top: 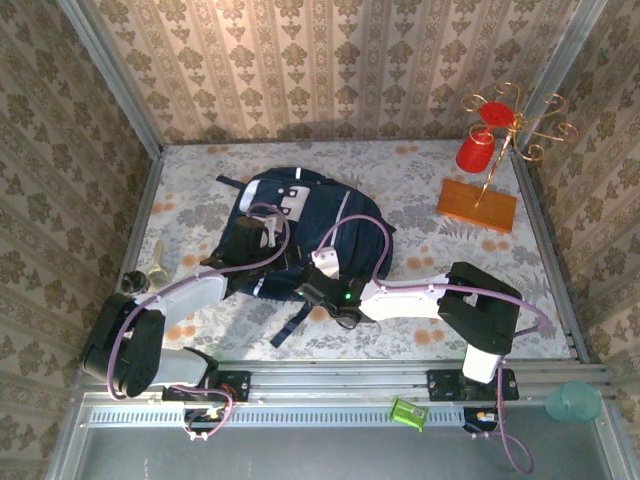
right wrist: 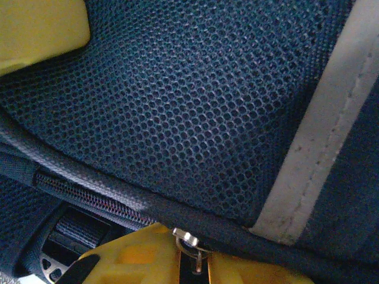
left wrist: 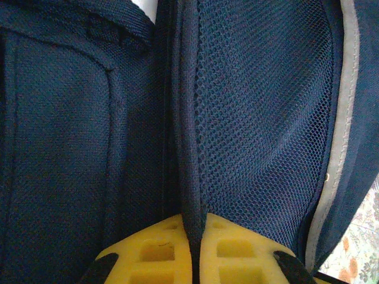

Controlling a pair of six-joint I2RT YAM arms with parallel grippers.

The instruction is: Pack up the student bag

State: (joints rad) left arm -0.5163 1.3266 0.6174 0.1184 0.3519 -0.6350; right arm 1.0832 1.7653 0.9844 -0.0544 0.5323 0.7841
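The student bag [top: 330, 215], dark navy with white patches and pale piping, lies in the middle of the table. My left gripper [top: 268, 236] holds the bag near its middle. In the left wrist view it [left wrist: 196, 223] is shut on a raised navy seam fold [left wrist: 188, 148] beside blue mesh. My right gripper [top: 322, 276] is at the bag's near edge. In the right wrist view its yellow fingers [right wrist: 142, 254] stand slightly apart with a metal zipper pull [right wrist: 190, 238] in the narrow gap; whether they press it is unclear. A zipper track [right wrist: 83, 195] runs off to the left.
A wooden base [top: 477, 205] with a gold stand holding red cups [top: 477, 152] stands at the back right. A beige item [top: 158, 262] and a small dark object [top: 134, 283] lie at the left edge. A green piece [top: 408, 412] and a teal cup [top: 573, 400] sit by the front rail.
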